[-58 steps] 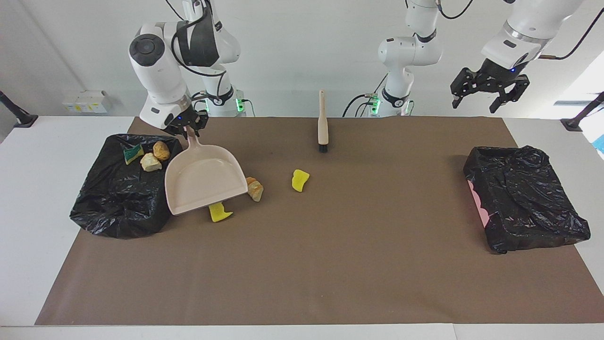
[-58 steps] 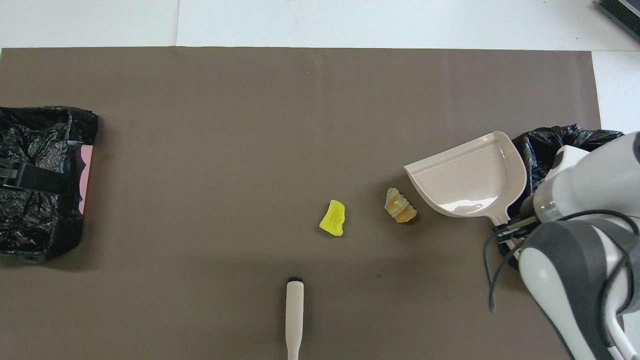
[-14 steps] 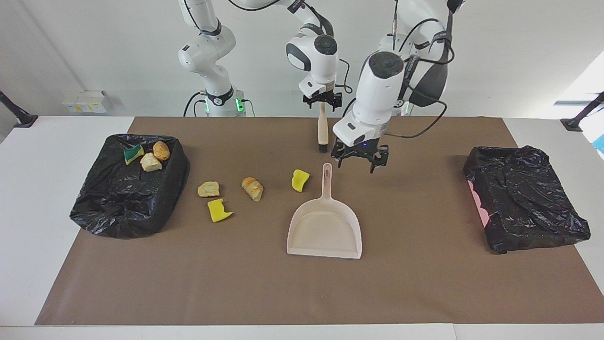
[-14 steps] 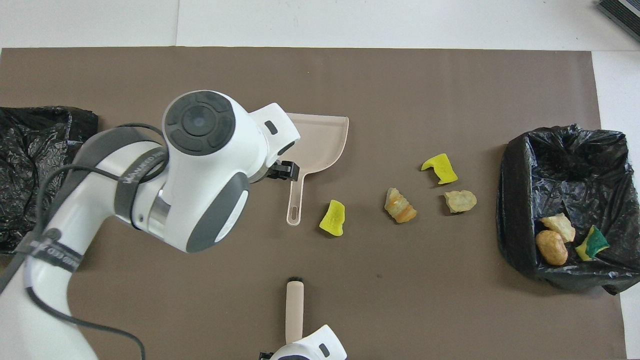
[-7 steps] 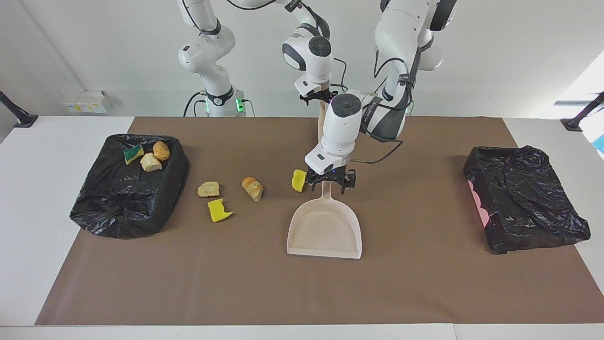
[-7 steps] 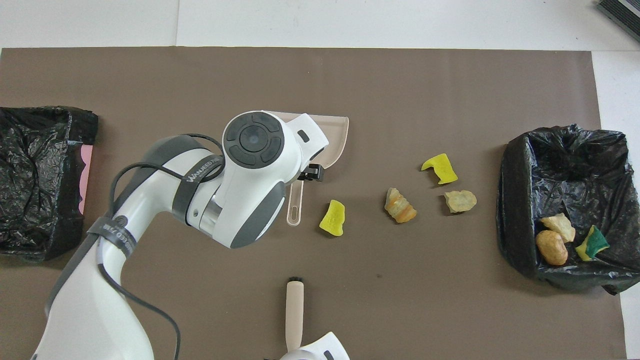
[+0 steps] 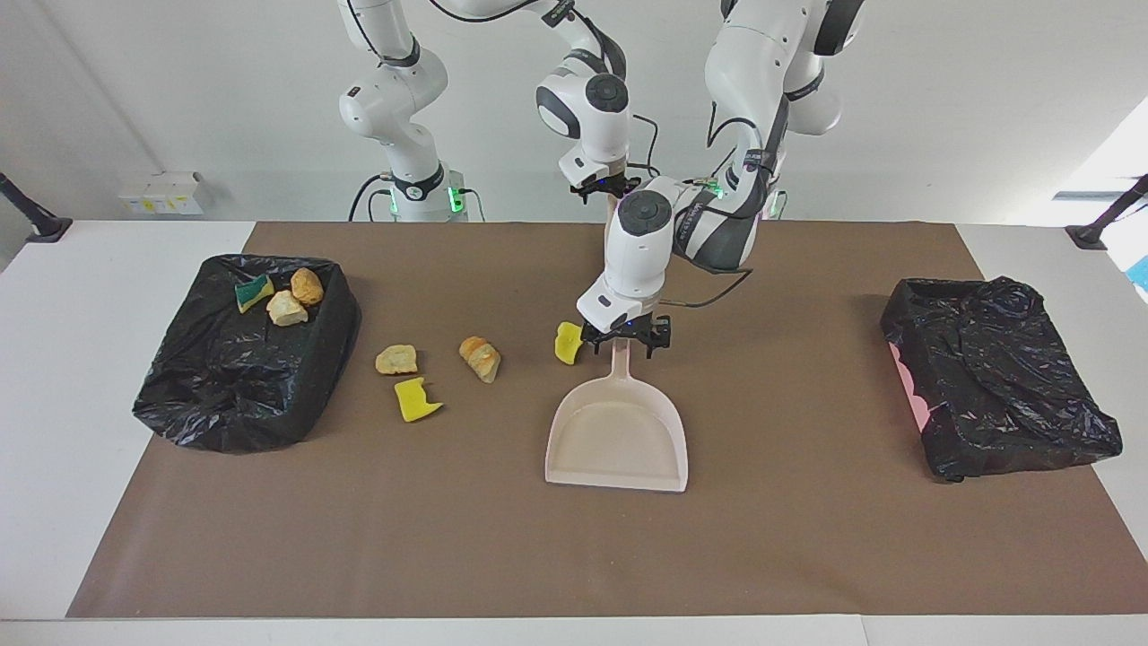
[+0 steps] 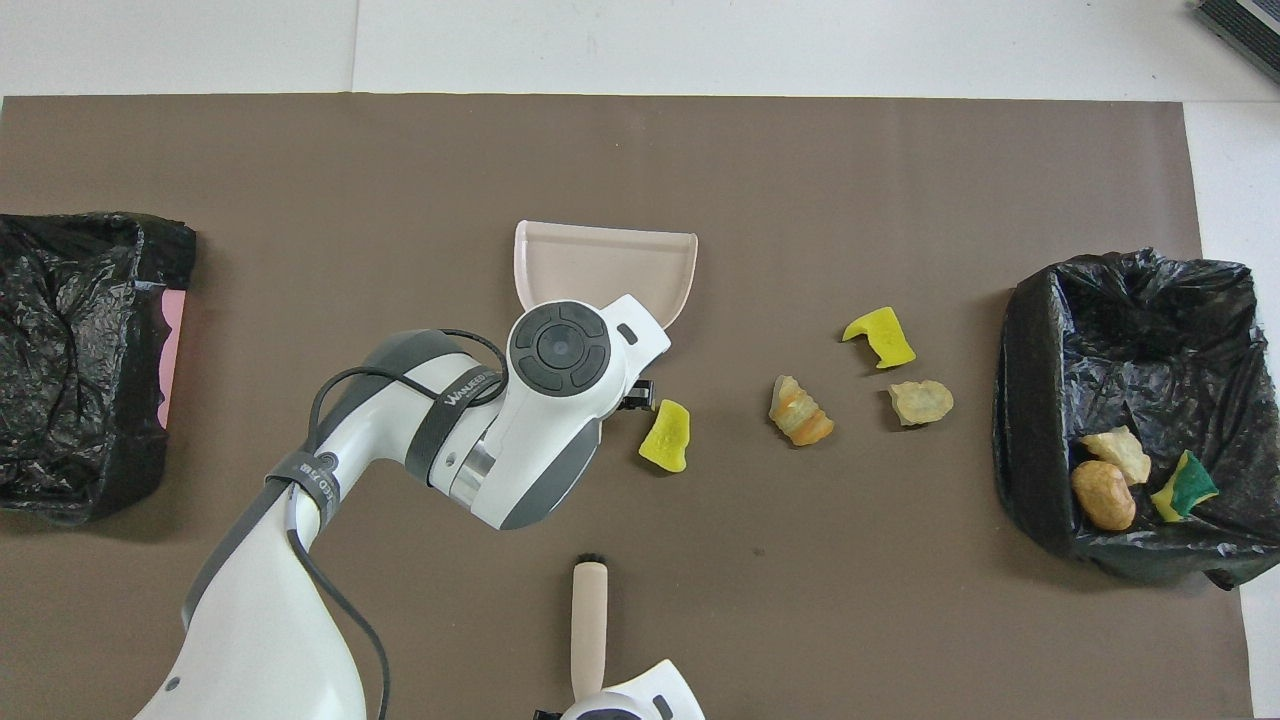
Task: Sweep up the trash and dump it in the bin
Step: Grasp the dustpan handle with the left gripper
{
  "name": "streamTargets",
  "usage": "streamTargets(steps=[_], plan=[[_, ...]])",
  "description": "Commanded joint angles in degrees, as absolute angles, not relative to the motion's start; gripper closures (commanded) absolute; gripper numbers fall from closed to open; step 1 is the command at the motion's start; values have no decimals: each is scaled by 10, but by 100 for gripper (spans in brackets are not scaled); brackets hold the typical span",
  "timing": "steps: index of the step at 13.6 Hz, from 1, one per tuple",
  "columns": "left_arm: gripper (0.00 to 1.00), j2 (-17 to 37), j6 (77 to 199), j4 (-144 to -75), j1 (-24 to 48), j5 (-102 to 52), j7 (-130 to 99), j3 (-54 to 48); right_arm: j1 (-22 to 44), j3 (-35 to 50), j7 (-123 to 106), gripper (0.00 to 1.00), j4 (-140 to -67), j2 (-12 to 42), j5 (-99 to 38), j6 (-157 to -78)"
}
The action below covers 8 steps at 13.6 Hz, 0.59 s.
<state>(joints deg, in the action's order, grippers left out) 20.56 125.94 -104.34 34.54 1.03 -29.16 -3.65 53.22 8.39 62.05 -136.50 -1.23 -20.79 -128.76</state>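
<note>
**Dustpan moved to mid-table, arms swapped jobs**

Dustpan [image 7: 617, 435] went from beside the 9 o'clock bin [image 7: 242, 368] (facing view) to mid-mat, handle at 12. Its move uncovered a tan chunk [image 7: 395, 360]. Right gripper [image 7: 603, 190] left the pan, now at the brush [image 8: 588, 625] handle top. Left gripper [image 7: 626, 339] came in from 2 o'clock, dropped onto pan handle, fingers either side, spread.

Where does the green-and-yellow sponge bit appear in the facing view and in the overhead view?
Facing view: the green-and-yellow sponge bit lies in the open bin, at that picture's upper left.
Overhead view: the same bit is at the lower right, in the same bin.
Shared landmark: the dustpan at mid-table.
</note>
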Motion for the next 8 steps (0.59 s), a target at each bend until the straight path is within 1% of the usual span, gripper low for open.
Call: streamTargets(steps=[1, 2, 3, 5, 6, 7, 8], plan=[[24, 182, 1251, -1063, 356, 23, -302, -27, 536, 83, 609, 20, -1365, -3, -221, -1307], [38, 182, 1251, -1062, 356, 23, -301, -27, 536, 83, 609, 22, -1361, 0, -220, -1303], [56, 181, 1250, -1061, 356, 23, -301, -27, 536, 83, 609, 22, -1354, 2, -221, -1298], [88, 177, 1237, -1061, 356, 23, -301, -27, 536, 83, 611, 22, -1351, 0, -221, -1296], [96, 177, 1226, -1060, 356, 23, -298, -27, 535, 83, 611, 22, -1347, 0, -221, -1293], [100, 177, 1226, -1057, 355, 24, -297, -27, 534, 83, 611, 23, -1345, 0, -221, -1289], [100, 176, 1227, -1057, 355, 25, -294, -26, 534, 83, 610, 33, -1345, -2, -221, -1289]])
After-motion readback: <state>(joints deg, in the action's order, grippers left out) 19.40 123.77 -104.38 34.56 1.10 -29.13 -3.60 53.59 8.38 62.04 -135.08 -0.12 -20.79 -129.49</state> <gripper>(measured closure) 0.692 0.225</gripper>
